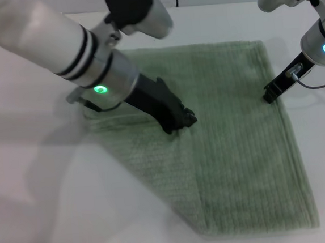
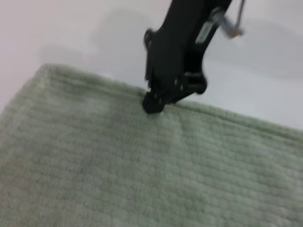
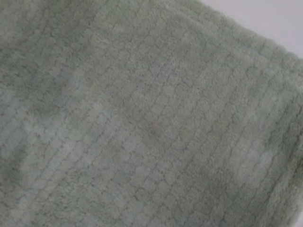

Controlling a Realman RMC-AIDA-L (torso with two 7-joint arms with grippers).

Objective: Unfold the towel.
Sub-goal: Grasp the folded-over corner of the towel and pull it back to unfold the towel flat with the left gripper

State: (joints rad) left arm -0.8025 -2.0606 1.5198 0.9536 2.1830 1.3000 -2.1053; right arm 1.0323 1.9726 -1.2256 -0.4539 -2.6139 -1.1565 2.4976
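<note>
Risk of dragging the whole towel (image 1: 233, 149) (spread on the white surface (image 1: 56, 210), left part folded over) instead of opening it, with left gripper (image 1: 179, 121) mid-cloth, right gripper (image 1: 270, 95) at right edge, the left one holding cloth, the right one shut.
</note>
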